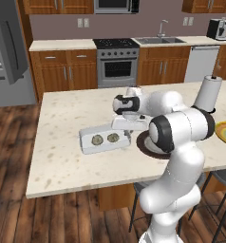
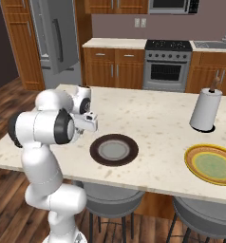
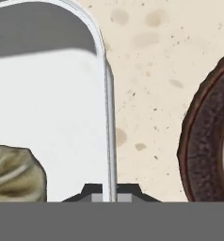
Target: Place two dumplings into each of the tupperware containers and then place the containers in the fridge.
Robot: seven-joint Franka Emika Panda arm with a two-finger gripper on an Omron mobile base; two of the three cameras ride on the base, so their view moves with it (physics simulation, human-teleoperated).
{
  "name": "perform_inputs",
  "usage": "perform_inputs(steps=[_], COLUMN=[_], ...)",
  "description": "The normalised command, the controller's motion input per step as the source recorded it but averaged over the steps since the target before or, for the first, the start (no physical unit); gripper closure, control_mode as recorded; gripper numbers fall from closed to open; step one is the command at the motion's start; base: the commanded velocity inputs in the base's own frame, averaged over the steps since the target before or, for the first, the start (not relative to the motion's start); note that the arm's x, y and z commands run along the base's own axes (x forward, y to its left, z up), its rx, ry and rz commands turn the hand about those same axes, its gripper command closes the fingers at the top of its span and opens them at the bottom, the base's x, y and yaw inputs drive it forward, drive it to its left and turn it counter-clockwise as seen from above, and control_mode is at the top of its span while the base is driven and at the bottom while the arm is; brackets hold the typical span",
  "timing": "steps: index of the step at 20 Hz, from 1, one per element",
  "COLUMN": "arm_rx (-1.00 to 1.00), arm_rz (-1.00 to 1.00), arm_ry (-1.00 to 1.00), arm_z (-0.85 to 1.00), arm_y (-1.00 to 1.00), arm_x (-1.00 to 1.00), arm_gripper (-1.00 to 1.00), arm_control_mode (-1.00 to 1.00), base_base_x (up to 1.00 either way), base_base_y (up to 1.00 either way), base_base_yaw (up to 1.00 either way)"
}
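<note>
Fingertips straddle the thin clear rim of a tupperware container, and we read the hand as clamped on that wall, one tip inside and one outside. In the hand view a pleated tan dumpling lies on the tray's white floor just left of the grip, and the dark brown plate curves in from the right across a strip of bare speckled tabletop.

From the left base view we see the container resting flat on the tabletop, holding two dumplings side by side, with the hand at its right-hand end and the brown plate just beyond it, partly hidden by the arm. The right base view shows that plate empty, a yellow plate well apart from it, and a paper towel roll upright behind.

The fridge stands across the room, beyond the tabletop's far left corner.

We judge this container's filling done and the carry to the fridge beginning. The next move calls for a level lift, since a rim pinch on one end could let the tray tip and spill, then a drive across to the fridge.

No brand, label or legible writing appears anywhere.
</note>
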Motion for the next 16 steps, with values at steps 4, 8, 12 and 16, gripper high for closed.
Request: perform_inputs(steps=[4,8,12,16], arm_rx=[0.00,0.00,0.00,-0.02], arm_rz=[-0.27,-0.35,-0.43,-0.45], arm_ry=[0.10,0.06,0.02,-0.02], arm_z=[0.54,0.45,0.40,0.20], arm_y=[-0.43,-0.32,-0.03,0.00], arm_x=[-0.45,-0.56,-0.57,-0.60], arm_gripper=[1.00,1.00,1.00,1.00], arm_control_mode=[-1.00,-1.00,-1.00,-1.00], base_base_x=[0.00,0.00,0.00,0.00], base_base_y=[0.00,0.00,0.00,0.00], base_base_yaw=[0.00,0.00,0.00,0.00])
